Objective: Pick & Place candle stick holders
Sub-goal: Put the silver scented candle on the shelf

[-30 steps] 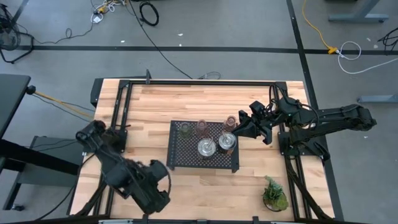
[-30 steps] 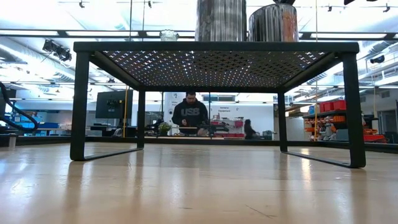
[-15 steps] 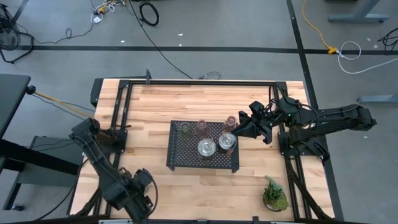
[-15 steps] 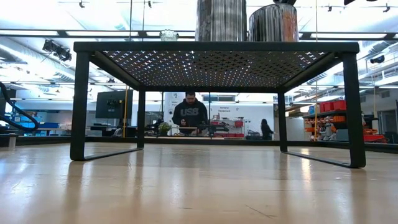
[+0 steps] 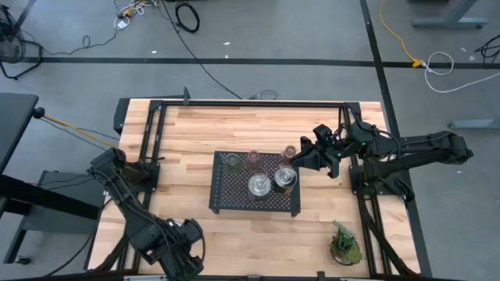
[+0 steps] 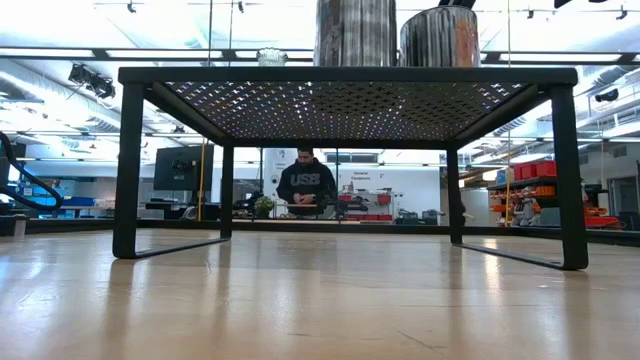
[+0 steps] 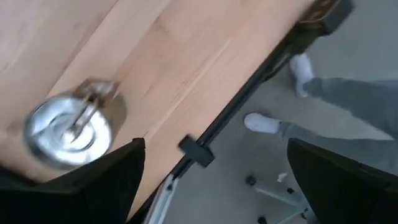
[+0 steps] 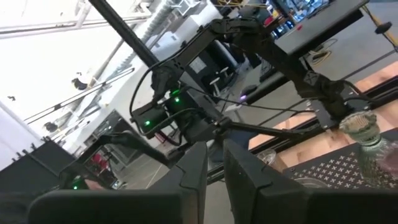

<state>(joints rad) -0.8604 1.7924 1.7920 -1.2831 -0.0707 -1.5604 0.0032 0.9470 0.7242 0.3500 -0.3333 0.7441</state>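
Observation:
A black perforated tray (image 5: 223, 195) stands mid-table. On it are a greenish glass cup (image 5: 232, 161), a pink one (image 5: 254, 159), a reddish one (image 5: 290, 152) and two silver holders (image 5: 259, 185) (image 5: 286, 178). The silver holders also show in the low view (image 6: 356, 32). My right gripper (image 5: 300, 159) is slightly open beside the reddish cup, at the tray's far right corner. My left gripper (image 5: 184, 248) is open above the table's near edge. A third silver holder (image 7: 67, 130) stands on the wood ahead of its fingers and is hidden in the high view. My right gripper's slightly open fingers (image 8: 198, 163) are right beside the reddish glass cup. I cannot tell whether they touch it, since the gripper itself covers the place in the high view and the wrist view looks past it.
A small green potted plant (image 5: 344, 244) stands at the near right. A black frame runs round the table (image 5: 250, 103). A person's legs and white shoes (image 7: 348, 99) show past the near edge. Bare wood lies left of the tray and along the far side.
My left arm has swung back from near the tray's near left corner toward the table's near edge and has stayed open.

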